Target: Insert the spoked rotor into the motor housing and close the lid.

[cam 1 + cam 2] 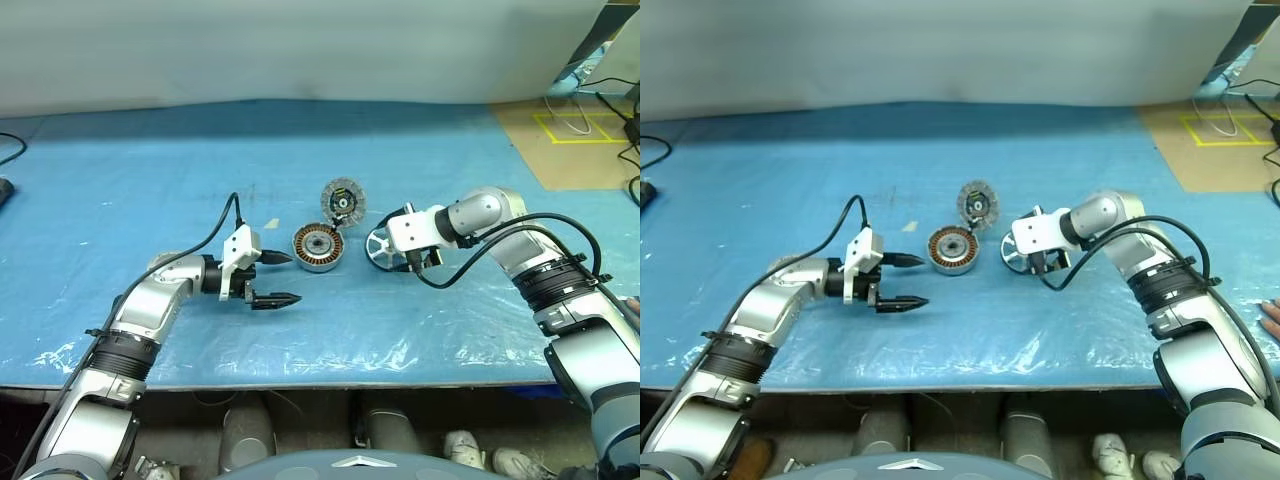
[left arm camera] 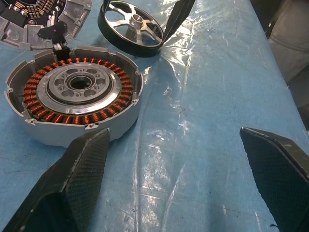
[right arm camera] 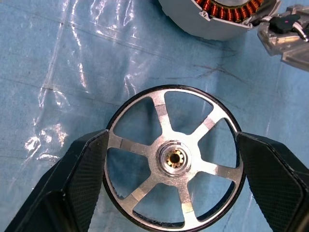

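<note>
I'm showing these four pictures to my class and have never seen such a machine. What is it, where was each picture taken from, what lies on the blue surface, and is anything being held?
It is a humanoid robot with two arms, each ending in a two-fingered black gripper. The two wide pictures come from the twin cameras in its head, looking down over its arms. The two close-ups come from cameras on its wrists, looking along the fingers.

On the blue table lie three motor parts: the housing, a round can with copper windings; the lid, propped just behind it; and the spoked rotor beside them.

The left gripper is open and empty beside the housing. The right gripper has its fingers on either side of the rotor's rim, close against it; a firm grip cannot be told yet.
</note>
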Controlling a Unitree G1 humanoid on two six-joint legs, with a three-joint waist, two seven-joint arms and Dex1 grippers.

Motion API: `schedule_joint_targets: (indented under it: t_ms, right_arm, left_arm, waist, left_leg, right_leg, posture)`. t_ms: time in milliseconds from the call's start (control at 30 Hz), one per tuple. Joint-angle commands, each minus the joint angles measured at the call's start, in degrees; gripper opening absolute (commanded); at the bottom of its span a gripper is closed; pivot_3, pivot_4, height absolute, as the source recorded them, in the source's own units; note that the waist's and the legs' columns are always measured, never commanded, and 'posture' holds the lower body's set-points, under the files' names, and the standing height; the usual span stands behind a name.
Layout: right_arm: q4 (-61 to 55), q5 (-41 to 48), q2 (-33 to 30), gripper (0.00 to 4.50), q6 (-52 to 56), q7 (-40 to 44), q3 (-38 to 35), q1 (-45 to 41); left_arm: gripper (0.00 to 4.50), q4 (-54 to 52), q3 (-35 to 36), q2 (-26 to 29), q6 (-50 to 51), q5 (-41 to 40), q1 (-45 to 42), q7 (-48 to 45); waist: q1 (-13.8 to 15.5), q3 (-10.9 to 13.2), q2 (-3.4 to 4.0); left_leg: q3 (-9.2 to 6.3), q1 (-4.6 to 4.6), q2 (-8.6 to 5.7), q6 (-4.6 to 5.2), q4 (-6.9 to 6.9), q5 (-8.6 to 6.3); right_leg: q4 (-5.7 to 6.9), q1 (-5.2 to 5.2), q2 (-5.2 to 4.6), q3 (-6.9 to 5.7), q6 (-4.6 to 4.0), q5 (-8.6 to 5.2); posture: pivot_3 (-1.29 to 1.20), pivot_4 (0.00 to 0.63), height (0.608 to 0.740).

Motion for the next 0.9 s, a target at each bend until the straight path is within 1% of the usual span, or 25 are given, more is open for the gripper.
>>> schedule_joint_targets:
  t_ms: [33,67,200,433,667,700,733,800,900]
  right_arm:
    - [2.07,1.07,0.85,3.52,3.66,1.57,0.39,2.15]
    - [2.74,0.76,1.06,3.10,3.93,0.82,0.35,2.16]
    - [4.02,0.51,1.69,1.78,4.98,0.19,0.45,2.30]
    - [1.72,0.68,1.95,1.78,6.25,0.39,0.66,3.63]
    - [0.59,2.01,1.40,1.78,8.06,-0.35,-1.59,4.08]
    - [0.19,2.44,1.42,1.54,8.38,-0.33,-1.90,4.43]
    - [-0.41,2.68,1.44,1.46,8.56,-0.37,-2.06,4.87]
    - [-1.74,2.63,1.27,1.19,8.70,-0.38,-2.10,5.79]
    - [-2.74,2.23,1.68,1.15,9.69,-1.40,-2.39,6.32]
  left_arm:
    - [4.50,-1.37,-0.07,0.34,-0.61,0.14,-1.01,-0.34]
    - [4.50,-1.34,-0.06,0.33,-0.61,0.16,-1.04,-0.35]
    - [4.50,-1.31,-0.01,0.35,-0.65,0.24,-1.06,-0.23]
    - [4.50,-1.68,0.10,0.41,-0.40,0.17,-0.91,-0.10]
    - [4.50,-1.50,0.19,0.54,-0.54,0.31,-0.96,-0.08]
    - [4.50,-1.53,0.16,0.49,-0.57,0.33,-0.98,-0.04]
    - [4.50,-1.39,0.13,0.39,-0.61,0.36,-1.13,-0.02]
    - [4.50,-1.23,0.03,0.30,-0.72,0.44,-1.34,-0.10]
    - [4.50,-0.76,-0.02,0.22,-0.86,0.55,-1.79,-0.40]
  waist:
    - [0.01,0.00,0.00]
    - [0.01,0.00,0.00]
    - [0.01,-0.01,0.00]
    - [0.20,-0.02,-0.02]
    - [0.18,-0.02,-0.02]
    - [0.18,-0.02,-0.02]
    - [0.18,-0.02,-0.03]
    - [0.13,-0.02,-0.04]
    - [0.11,-0.02,-0.04]
  left_leg:
    - [0.00,0.02,0.00,0.00,0.00,0.00]
    - [0.00,0.04,0.00,0.01,0.00,0.00]
    - [0.01,0.12,-0.01,0.01,0.00,0.00]
    - [0.01,0.10,-0.01,0.01,-0.01,0.00]
    - [0.01,0.11,-0.01,0.00,-0.03,0.00]
    - [0.01,0.10,-0.01,0.00,-0.04,0.00]
    - [0.01,0.10,-0.01,0.00,-0.04,0.00]
    - [0.01,0.11,0.00,0.00,-0.05,0.00]
    - [0.01,0.13,0.01,0.00,-0.06,0.00]
  right_leg:
    - [0.00,0.02,0.00,0.00,0.00,0.00]
    - [0.00,0.03,0.00,0.00,0.00,0.00]
    - [0.01,0.08,-0.01,0.01,-0.01,0.00]
    - [-0.03,0.10,-0.02,-0.01,-0.01,-0.01]
    - [-0.06,0.10,-0.02,0.00,-0.01,-0.01]
    - [-0.06,0.10,-0.02,0.00,-0.01,-0.01]
    - [-0.06,0.10,-0.02,-0.01,-0.01,-0.01]
    - [-0.07,0.10,-0.01,0.00,-0.01,-0.01]
    - [-0.07,0.10,0.00,0.00,0.00,-0.01]
  posture:
    - [0.00,0.150,0.740]
    - [0.00,0.150,0.740]
    - [0.00,0.150,0.740]
    - [0.00,0.150,0.740]
    - [0.00,0.150,0.740]
    - [0.00,0.150,0.740]
    - [0.00,0.150,0.740]
    - [0.00,0.150,0.740]
    - [0.00,0.150,0.740]
